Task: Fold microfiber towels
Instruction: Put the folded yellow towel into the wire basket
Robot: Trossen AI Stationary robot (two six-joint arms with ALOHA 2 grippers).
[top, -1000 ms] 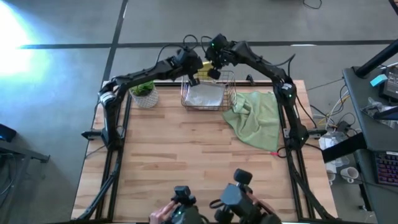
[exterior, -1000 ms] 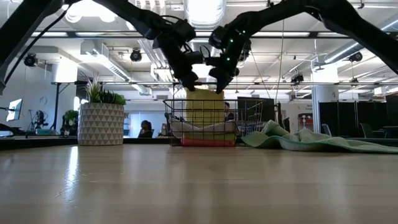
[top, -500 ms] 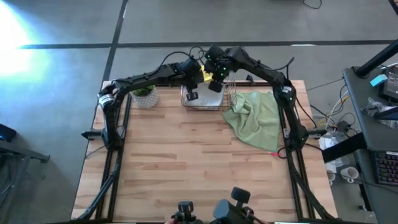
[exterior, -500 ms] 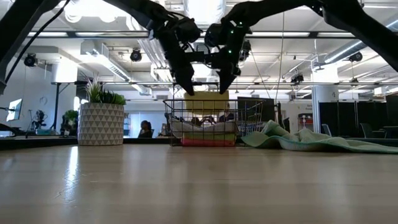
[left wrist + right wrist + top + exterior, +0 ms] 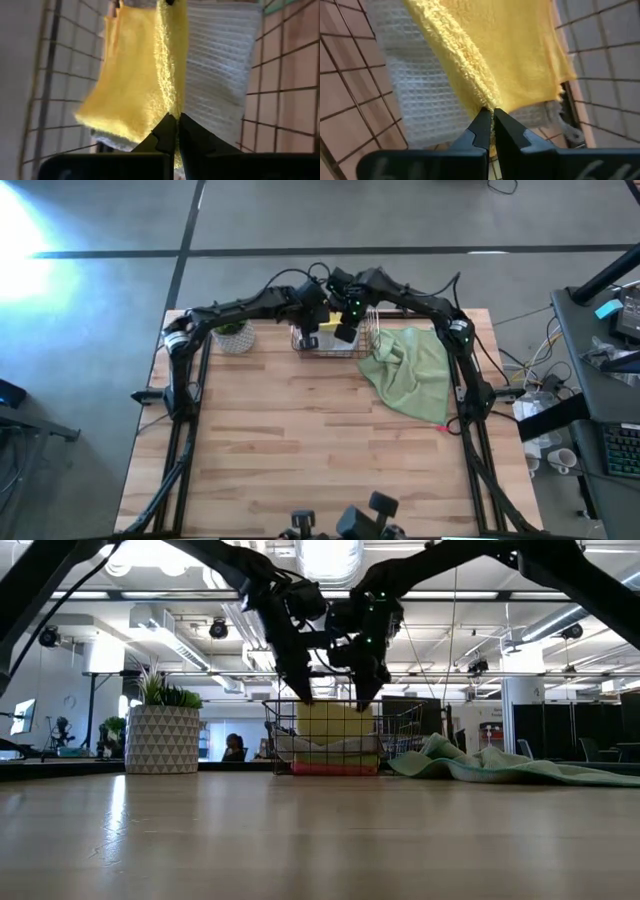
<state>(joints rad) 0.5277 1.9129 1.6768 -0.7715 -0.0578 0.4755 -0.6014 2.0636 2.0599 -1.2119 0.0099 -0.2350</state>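
Observation:
A yellow towel (image 5: 335, 725) hangs between my two grippers over the copper wire basket (image 5: 400, 740) at the table's far middle. My left gripper (image 5: 303, 695) is shut on its upper left end and my right gripper (image 5: 362, 700) on its upper right end. Inside the basket a grey waffle towel (image 5: 220, 75) lies under it, on top of a pink towel (image 5: 335, 768). A pale green towel (image 5: 410, 370) lies crumpled on the table to the right of the basket. In the high view the arms hide most of the yellow towel (image 5: 322, 328). My left gripper pinches the yellow towel's thick upper edge (image 5: 172, 107) at one end, between its two fingers, slanting down from above. The towel hangs below the fingers, its lower part inside the basket. My right gripper pinches the same upper edge (image 5: 487, 102) at the other end, pointing steeply down. Between the two grippers the edge runs straight, and the cloth hangs below it into the basket onto the far part of the grey towel (image 5: 415, 100).
A potted plant (image 5: 232, 335) in a white patterned pot stands left of the basket. The basket's wire walls (image 5: 295, 75) stand close around both grippers. Bare wooden table (image 5: 300, 440) spreads toward the near edge.
Both grippers have come down and toward the table's near edge, tipping to point more steeply downward, from behind the basket to over it. They have stayed shut on the yellow towel, which has sunk lower into the basket.

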